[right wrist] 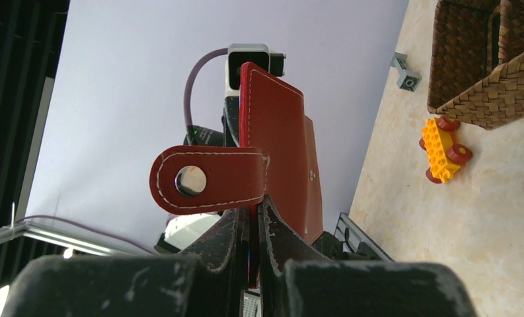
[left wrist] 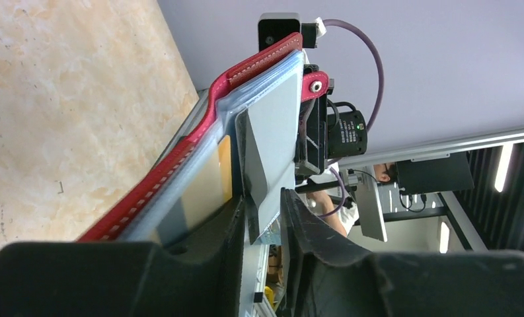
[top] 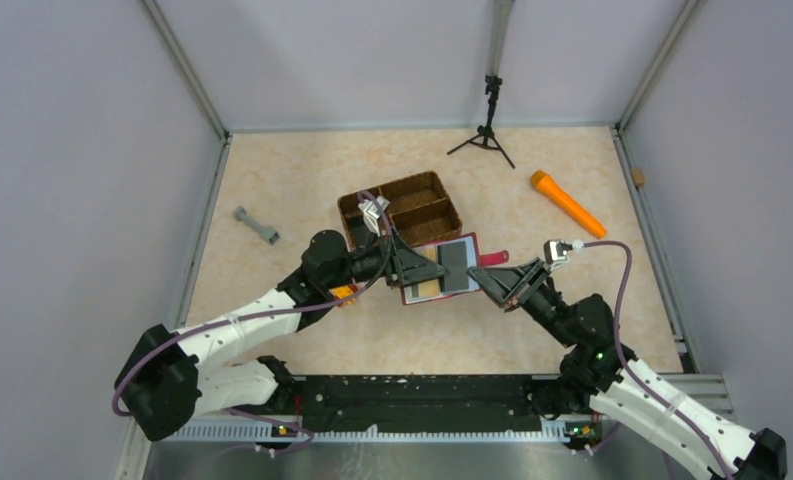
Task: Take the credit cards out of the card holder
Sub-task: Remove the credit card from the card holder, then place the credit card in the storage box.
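Beige tabletop (top: 272,180) is spread wide beneath the card holder (right wrist: 279,132), whose strap-side edge is clamped in the closed right gripper (right wrist: 254,221); opposite, the dark card (left wrist: 254,172) is straddled by the slightly parted left gripper (left wrist: 262,218), basket (top: 442,190) close behind.

In the overhead view the left gripper (top: 418,267) and its wrist cover the left part of the open card holder (top: 472,275). A tan card and a black card can be made out in the pockets. The toy car (top: 344,293) shows only as an orange sliver under the left arm. The right arm runs off the lower right corner.

In the left wrist view the fingers (left wrist: 219,231) hide the lower ends of the black card (left wrist: 254,165) and the tan card (left wrist: 224,168). Whether both pads press the black card cannot be told, though it seems to lie against one.

In the right wrist view the holder's red cover hides both cards, and the wicker basket (right wrist: 484,66) is cut by the top and right edges.
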Controlling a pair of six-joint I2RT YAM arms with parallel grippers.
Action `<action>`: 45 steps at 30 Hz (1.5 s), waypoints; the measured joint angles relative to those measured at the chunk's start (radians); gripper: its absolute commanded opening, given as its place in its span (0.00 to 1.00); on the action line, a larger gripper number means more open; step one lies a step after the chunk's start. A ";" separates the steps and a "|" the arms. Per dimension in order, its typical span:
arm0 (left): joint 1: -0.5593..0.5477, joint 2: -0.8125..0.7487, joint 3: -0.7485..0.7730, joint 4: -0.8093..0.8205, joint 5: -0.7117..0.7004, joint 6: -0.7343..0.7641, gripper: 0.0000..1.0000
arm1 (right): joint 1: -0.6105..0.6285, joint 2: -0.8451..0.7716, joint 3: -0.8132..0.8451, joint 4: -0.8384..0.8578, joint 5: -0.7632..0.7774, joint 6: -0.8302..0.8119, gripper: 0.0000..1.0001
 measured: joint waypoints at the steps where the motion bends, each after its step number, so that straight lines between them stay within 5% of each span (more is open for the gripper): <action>1: 0.000 0.000 -0.005 0.011 -0.002 -0.007 0.17 | 0.000 -0.004 0.000 0.001 0.000 0.000 0.00; 5: 0.001 -0.003 -0.011 0.041 -0.007 -0.023 0.00 | 0.000 -0.013 0.000 0.009 0.000 0.006 0.00; 25: 0.075 -0.121 -0.066 0.057 -0.011 -0.032 0.00 | 0.000 -0.151 0.020 -0.175 0.089 -0.079 0.00; 37: 0.203 -0.176 -0.066 -0.096 0.002 0.052 0.00 | 0.000 -0.190 0.117 -0.388 0.209 -0.229 0.00; 45: 0.391 -0.164 0.025 -0.370 -0.054 0.234 0.00 | 0.000 -0.189 0.283 -0.587 0.350 -0.438 0.00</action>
